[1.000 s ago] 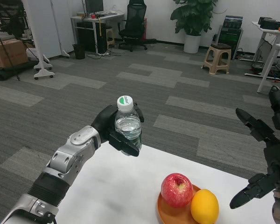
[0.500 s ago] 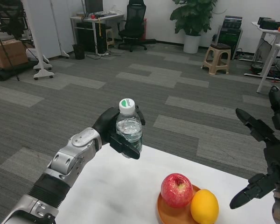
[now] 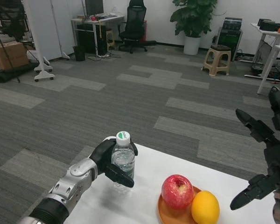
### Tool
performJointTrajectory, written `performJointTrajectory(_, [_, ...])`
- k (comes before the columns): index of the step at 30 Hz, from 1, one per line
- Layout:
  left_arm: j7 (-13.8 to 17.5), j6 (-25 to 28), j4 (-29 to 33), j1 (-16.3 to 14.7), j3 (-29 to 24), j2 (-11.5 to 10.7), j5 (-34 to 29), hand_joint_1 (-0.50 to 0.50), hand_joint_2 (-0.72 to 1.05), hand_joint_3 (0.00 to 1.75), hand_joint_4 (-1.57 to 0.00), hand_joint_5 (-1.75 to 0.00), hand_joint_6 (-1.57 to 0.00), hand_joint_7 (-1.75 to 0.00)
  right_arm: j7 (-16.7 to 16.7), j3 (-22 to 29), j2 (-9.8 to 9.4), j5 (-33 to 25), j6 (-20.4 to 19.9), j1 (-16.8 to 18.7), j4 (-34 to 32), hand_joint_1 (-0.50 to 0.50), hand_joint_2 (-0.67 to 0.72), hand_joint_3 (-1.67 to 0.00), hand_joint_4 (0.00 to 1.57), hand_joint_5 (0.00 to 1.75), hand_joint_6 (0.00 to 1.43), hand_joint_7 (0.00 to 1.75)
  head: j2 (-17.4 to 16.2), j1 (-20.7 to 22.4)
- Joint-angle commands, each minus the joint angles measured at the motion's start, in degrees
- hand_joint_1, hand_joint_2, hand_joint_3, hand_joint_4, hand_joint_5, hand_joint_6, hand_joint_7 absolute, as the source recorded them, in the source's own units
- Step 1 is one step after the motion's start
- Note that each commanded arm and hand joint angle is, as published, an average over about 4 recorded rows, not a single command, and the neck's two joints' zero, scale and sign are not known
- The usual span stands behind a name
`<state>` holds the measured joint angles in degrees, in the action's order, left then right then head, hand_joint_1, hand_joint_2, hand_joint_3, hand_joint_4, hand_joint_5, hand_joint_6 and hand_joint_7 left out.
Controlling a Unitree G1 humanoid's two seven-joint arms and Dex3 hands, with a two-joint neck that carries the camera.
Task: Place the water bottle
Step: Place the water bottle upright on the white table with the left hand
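Observation:
A clear water bottle (image 3: 123,161) with a white cap and green top stands upright low over the white table (image 3: 144,205), near its far left edge. My left hand (image 3: 109,162) grips it around the body. Whether its base touches the table I cannot tell. My right hand (image 3: 266,161) hangs at the right edge of the view with its fingers spread and nothing in it.
A brown plate (image 3: 165,213) to the right of the bottle holds a red apple (image 3: 177,191) and an orange (image 3: 205,207). Beyond the table lies grey carpet, with a stool (image 3: 217,58), an office chair (image 3: 133,25) and desks far back.
My left hand has brought the bottle down and slightly nearer, from held high above the table edge to low at the table's surface. The right hand has stayed put.

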<state>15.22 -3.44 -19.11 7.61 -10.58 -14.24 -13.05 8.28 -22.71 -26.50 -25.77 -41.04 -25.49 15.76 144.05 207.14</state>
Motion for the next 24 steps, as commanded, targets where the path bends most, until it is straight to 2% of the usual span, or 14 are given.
performJointTrajectory(1, [0.16, -6.89, -5.28, 0.25, 0.26, -0.1, -1.16, 0.5, 0.96, 0.09, -0.97, -1.75, -1.18, -1.4, 0.42, 0.3, 0.13, -0.24, -0.01, -1.2, -0.21, -0.04, 0.72, 0.0, 0.66, 0.0, 0.0, 0.0, -0.52, 0.04])
performJointTrajectory(5, [0.16, -14.38, -11.79, 1.24, 1.99, -0.17, -3.41, 0.5, 0.96, 0.09, -0.97, -1.75, -1.18, -1.4, 0.42, 0.3, 0.16, -0.24, -0.01, -1.12, -0.14, -0.02, 0.72, 0.0, 0.66, 0.0, 0.0, 0.0, -2.39, 0.0])
performJointTrajectory(8, [0.16, -19.1, -16.0, 1.92, 3.02, -0.13, -4.17, 0.5, 0.96, 0.09, -0.97, -1.75, -1.18, -1.4, 0.42, 0.3, 0.22, -0.24, -0.01, -1.05, -0.07, -0.02, 0.72, 0.0, 0.66, 0.0, 0.0, 0.0, -2.32, -0.04])
performJointTrajectory(12, [-0.01, -24.93, -21.01, 2.87, 4.3, -0.08, -5.73, 0.5, 1.0, 0.09, -0.97, -1.75, -1.2, -1.4, 0.42, 0.36, 0.22, -0.24, -0.01, -0.98, 0.04, -0.03, 0.72, 0.0, 0.66, 0.0, 0.0, 0.0, -7.22, -1.73])
performJointTrajectory(13, [-0.01, -26.0, -22.11, 3.09, 4.58, -0.06, -5.76, 0.5, 1.0, 0.09, -0.97, -1.75, -1.2, -1.4, 0.42, 0.41, 0.22, -0.24, -0.01, -0.92, 0.06, -0.03, 0.72, 0.0, 0.66, 0.0, 0.0, 0.0, -6.84, -1.62])
performJointTrajectory(15, [0.01, -27.06, -23.54, 3.35, 5.11, -0.02, -5.76, 0.5, 0.98, 0.09, -0.94, -1.75, -1.2, -1.43, 0.42, 0.45, 0.22, -0.24, -0.01, -0.81, 0.06, -0.01, 0.72, 0.0, 0.66, 0.0, 0.0, 0.0, -8.07, -2.0])
performJointTrajectory(18, [0.16, -27.41, -24.53, 3.59, 5.62, 0.01, -5.76, 0.5, 1.05, 0.09, -0.89, -1.75, -1.18, -1.47, 0.42, 0.52, 0.27, -0.24, -0.01, -0.65, 0.06, -0.01, 0.72, 0.0, 0.66, 0.0, 0.0, 0.0, -11.24, -2.91])
performJointTrajectory(24, [0.16, -27.41, -25.01, 3.7, 6.08, -0.08, -5.76, 0.5, 1.05, 0.09, -0.73, -1.75, -1.12, -1.55, 0.42, 0.56, 0.31, -0.24, -0.01, -0.61, 0.21, -0.01, 0.72, 0.0, 0.66, 0.0, 0.0, 0.0, -12.59, -2.95])
